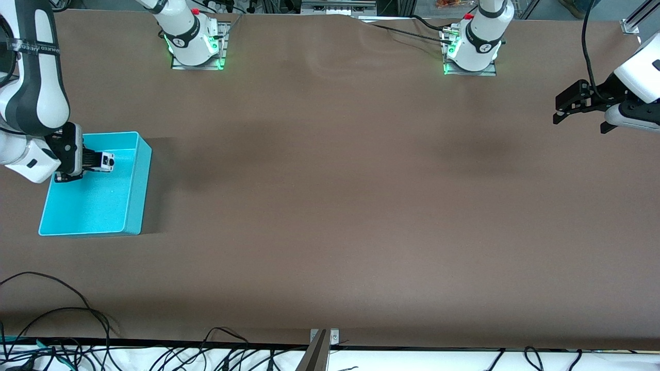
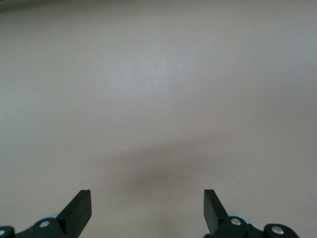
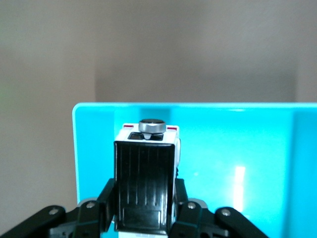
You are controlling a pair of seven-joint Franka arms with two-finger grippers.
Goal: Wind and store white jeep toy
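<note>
White jeep toy (image 1: pixel 106 161), black-roofed, sits clamped in the right tool (image 1: pixel 99 161) over the cyan bin (image 1: pixel 135 206) on the desk (image 1: pixel 330 206); the left tool (image 1: pixel 562 111) waits, spread wide and empty.

OBSTACLES: cyan bin (image 1: pixel 135 193) walls at the right arm's end, its interior partly occupied by right gripper (image 1: pixel 99 160) with white jeep toy (image 1: pixel 107 161) | FREE: brown table (image 1: pixel 330 206) elsewhere unobstructed

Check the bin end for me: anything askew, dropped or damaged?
Nothing stands out. The right pincer holds the white jeep toy over the cyan bin, which sits flat. The left pincer waits open over bare table at its own end.
</note>
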